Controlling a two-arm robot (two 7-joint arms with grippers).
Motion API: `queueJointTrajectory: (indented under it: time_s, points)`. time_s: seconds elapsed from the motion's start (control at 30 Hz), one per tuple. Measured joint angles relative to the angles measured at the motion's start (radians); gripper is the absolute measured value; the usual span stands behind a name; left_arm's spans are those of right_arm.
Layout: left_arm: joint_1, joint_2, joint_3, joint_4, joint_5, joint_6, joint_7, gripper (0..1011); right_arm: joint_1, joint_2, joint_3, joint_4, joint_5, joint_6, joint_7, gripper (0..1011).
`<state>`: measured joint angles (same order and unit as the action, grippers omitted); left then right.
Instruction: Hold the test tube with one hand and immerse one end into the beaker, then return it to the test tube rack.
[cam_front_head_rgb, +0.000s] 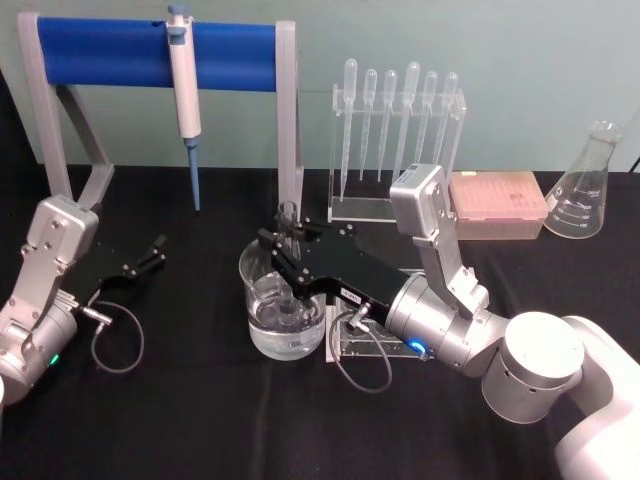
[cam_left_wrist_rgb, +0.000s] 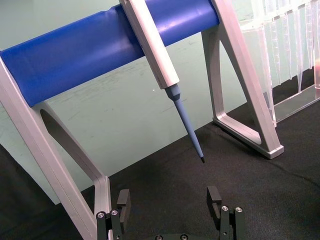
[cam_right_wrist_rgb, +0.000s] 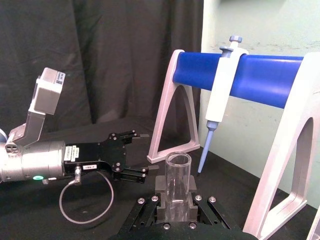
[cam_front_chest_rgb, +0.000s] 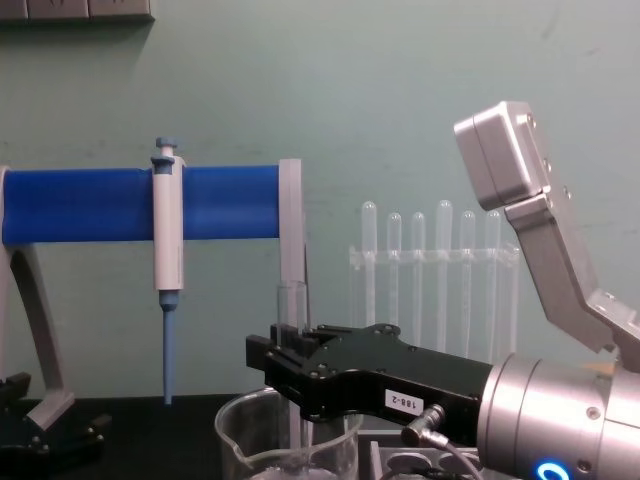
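Clear test tube (cam_right_wrist_rgb: 178, 175); clear beaker (cam_front_head_rgb: 262, 300); black right gripper (cam_front_head_rgb: 287, 243); blue stand bar (cam_front_head_rgb: 110, 55); black table (cam_front_head_rgb: 200, 400).

In the head view my right gripper (cam_front_head_rgb: 283, 243) hides the middle of the test tube (cam_front_head_rgb: 288, 213). The chest view's bottom edge cuts off the beaker (cam_front_chest_rgb: 255, 430); the left wrist view's edge crops my left gripper (cam_left_wrist_rgb: 168, 199).

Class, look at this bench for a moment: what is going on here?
The right gripper is shut on the test tube, holding it upright with its lower end down inside the beaker, which holds clear liquid. The left gripper sits open and idle at the left. The tube is not yet back in the clear rack beside the beaker.
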<state>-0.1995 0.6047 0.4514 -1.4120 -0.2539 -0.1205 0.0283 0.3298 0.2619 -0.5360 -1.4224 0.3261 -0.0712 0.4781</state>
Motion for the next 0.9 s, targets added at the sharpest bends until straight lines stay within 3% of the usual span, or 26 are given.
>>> queueJointTrajectory:
  time_s: [0.9]
  points:
    - [0.000, 0.000, 0.000, 0.000, 0.000, 0.000, 0.000, 1000, 0.000, 0.000, 0.000, 0.000, 0.000, 0.000, 0.000, 225]
